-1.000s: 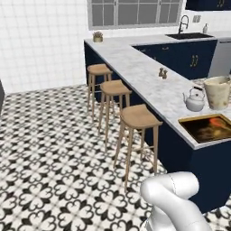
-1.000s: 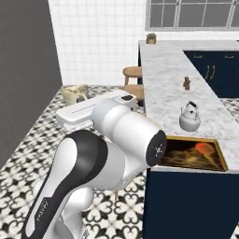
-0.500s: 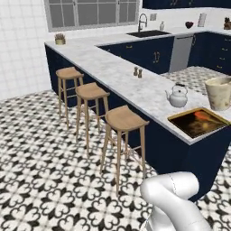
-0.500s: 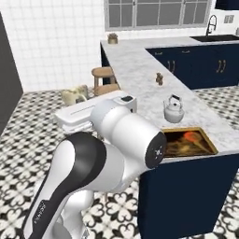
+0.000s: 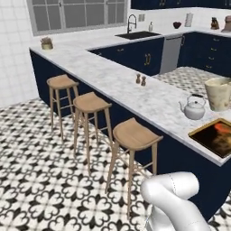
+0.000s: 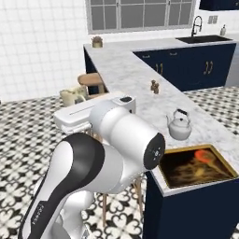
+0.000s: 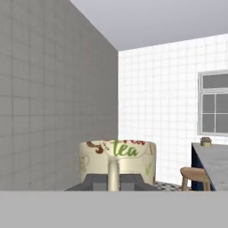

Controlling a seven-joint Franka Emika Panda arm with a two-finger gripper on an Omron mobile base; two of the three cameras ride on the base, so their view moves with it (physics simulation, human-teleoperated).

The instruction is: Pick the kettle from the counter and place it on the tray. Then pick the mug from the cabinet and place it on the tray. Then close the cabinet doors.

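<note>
The tool is pressed together on the loop handle of the mug. In the hand view the handle stands upright between the two dark fingertips, with the cream body and its "Tea" lettering just beyond them. In the right base view the mug hangs out to the arm's left, over the floor and well apart from the counter.

We judge the step in hand to be carrying the mug to the tray. The tray lies at the near end of the counter with its dark inside bare. The kettle stands on the marble just beyond the tray's far rim, not on the tray.

To do this step well:

1. We hold the mug level through the swing, since a pinch on the handle alone may let the body pivot.
2. We lift above counter height before crossing its edge, clear of the stools.
3. We aim for the middle of the tray, away from the kettle.
4. We lower until the base seats flat, then spread the tool and withdraw along the line of the handle.
</note>
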